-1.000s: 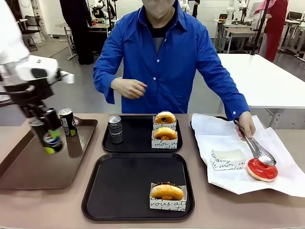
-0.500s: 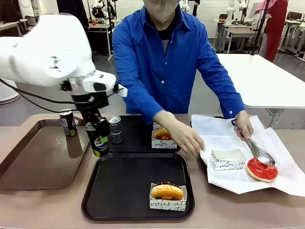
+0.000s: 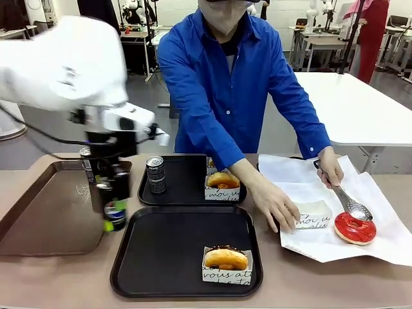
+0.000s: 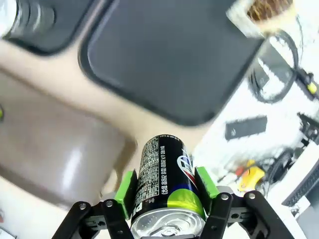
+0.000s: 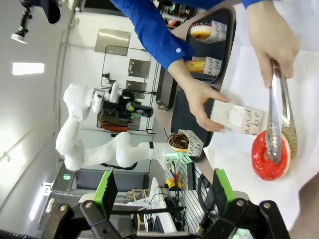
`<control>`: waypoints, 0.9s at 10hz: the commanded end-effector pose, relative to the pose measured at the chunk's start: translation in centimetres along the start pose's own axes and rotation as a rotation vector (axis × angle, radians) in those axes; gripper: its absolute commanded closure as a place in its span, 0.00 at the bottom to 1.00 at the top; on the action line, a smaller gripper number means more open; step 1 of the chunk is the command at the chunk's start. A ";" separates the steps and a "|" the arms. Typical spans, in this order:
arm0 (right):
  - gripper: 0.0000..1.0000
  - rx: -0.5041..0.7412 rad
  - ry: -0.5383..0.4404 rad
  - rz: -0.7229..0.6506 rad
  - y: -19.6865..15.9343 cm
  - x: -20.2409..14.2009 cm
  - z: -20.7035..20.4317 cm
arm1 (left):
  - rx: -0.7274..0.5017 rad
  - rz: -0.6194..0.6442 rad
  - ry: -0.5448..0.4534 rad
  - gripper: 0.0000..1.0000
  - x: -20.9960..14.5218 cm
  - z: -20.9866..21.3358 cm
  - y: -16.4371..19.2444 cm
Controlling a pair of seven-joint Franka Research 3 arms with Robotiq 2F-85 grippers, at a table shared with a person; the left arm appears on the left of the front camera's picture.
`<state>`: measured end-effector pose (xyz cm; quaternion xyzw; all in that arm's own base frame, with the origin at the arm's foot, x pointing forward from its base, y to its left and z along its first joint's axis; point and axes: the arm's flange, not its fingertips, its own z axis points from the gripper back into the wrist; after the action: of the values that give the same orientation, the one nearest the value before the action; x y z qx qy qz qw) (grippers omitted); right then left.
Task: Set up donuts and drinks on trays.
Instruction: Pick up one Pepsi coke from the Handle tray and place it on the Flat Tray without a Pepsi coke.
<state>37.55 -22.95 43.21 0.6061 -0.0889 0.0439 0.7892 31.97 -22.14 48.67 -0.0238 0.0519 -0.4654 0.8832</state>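
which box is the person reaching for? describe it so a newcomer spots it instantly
Start at the white paper sheet on the table's right side. Near its left edge sits a small white paper box under the person's hand, beside the red-glazed donut. Unlike the other boxes, it holds no donut.

Brown tray (image 3: pixel 38 222), white paper sheet (image 3: pixel 302 177), seemingly metal tongs (image 3: pixel 344 196).

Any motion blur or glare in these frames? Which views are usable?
Front view: left arm smeared by motion, its hand soft around the can; trays and donuts sharp. Left wrist view: can crisp, near black tray and table blurred. Right wrist view: rolled sideways, wide-angle bend, bright ceiling light, red donut clear.
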 end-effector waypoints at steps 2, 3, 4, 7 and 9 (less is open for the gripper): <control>0.00 -0.001 -0.001 0.002 0.1 -0.1 0.0 | -0.001 0.003 -0.099 0.41 -5.8 0.1 -1.4; 0.00 -0.001 -0.001 0.002 0.1 -0.1 0.0 | 0.002 0.019 -0.110 0.41 -5.5 0.4 -0.6; 0.00 -0.001 -0.001 0.002 0.1 -0.1 0.0 | 0.035 0.054 -0.142 0.41 -5.6 0.9 -0.1; 0.00 -0.001 -0.001 0.002 0.1 -0.1 0.0 | 0.020 0.022 -0.066 0.41 -7.1 1.2 -1.5; 0.00 -0.001 -0.001 0.002 0.1 -0.1 0.0 | 0.020 0.022 -0.066 0.41 -7.1 1.2 -1.5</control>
<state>37.55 -22.95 43.21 0.6061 -0.0890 0.0439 0.7892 27.22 -17.04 50.06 -0.0325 0.0183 -0.4532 0.8906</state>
